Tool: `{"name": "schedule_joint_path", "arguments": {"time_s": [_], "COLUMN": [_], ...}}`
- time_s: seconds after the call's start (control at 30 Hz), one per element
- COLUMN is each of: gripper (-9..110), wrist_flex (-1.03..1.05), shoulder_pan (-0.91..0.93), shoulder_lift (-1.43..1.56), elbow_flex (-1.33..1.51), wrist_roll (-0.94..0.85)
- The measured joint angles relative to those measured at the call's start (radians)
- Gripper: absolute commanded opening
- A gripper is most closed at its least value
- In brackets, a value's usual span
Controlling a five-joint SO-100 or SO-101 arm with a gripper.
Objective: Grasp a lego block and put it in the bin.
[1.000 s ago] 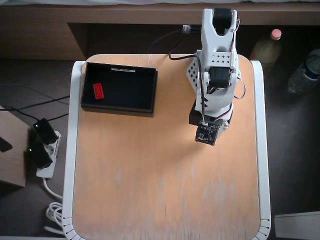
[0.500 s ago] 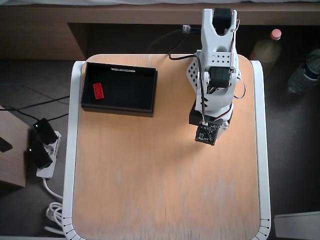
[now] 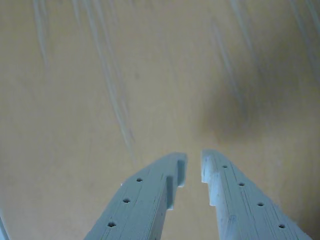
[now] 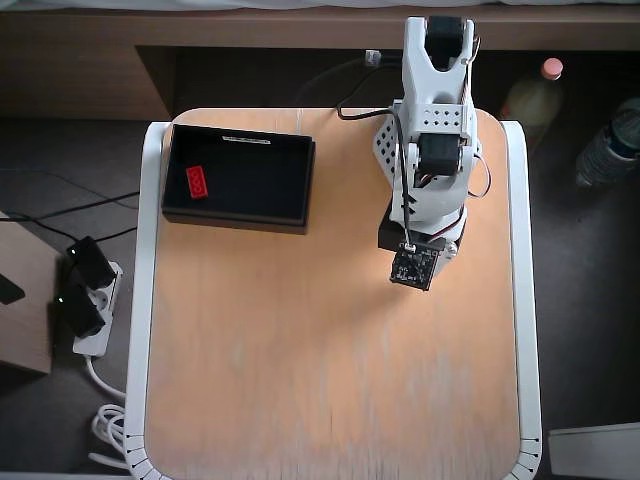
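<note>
While my wrist view only gives me bare wood, the overhead view shows the lego block (image 4: 197,181) lying inside the bin (image 4: 238,219), toward the bin's left end, tilted a bit relative to the walls, resting on the dark floor and clear of the long walls. The bin sits at the upper left corner of the table (image 4: 300,380), in the overhead view, with its long side running left to right. My arm (image 4: 432,130) is folded over its base at the upper right of the table, well apart from the bin, with a small circuit board on the wrist (image 4: 414,267) facing up at the camera. In the wrist view the gripper (image 3: 194,165) comes in from the bottom edge: two pale grey fingers (image 3: 145,200) with rows of small holes, tips nearly together with just a narrow slit between them, nothing held. Below the tips I see only orange-tan tabletop with pale scuff streaks and a soft dark shadow to the right of the fingers. To the right of the table in the overhead view stand two bottles (image 4: 530,95) on the floor, and a power strip (image 4: 85,300) lies to the left with cables.
</note>
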Motion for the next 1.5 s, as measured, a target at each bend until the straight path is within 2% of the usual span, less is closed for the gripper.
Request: {"name": "schedule_joint_path", "arguments": {"time_s": [1.5], "gripper": [0], "wrist_flex": [0.0], "shoulder_pan": [0.0], "shoulder_lift": [0.0], "elbow_flex": [0.0], "wrist_roll": [0.0]}}
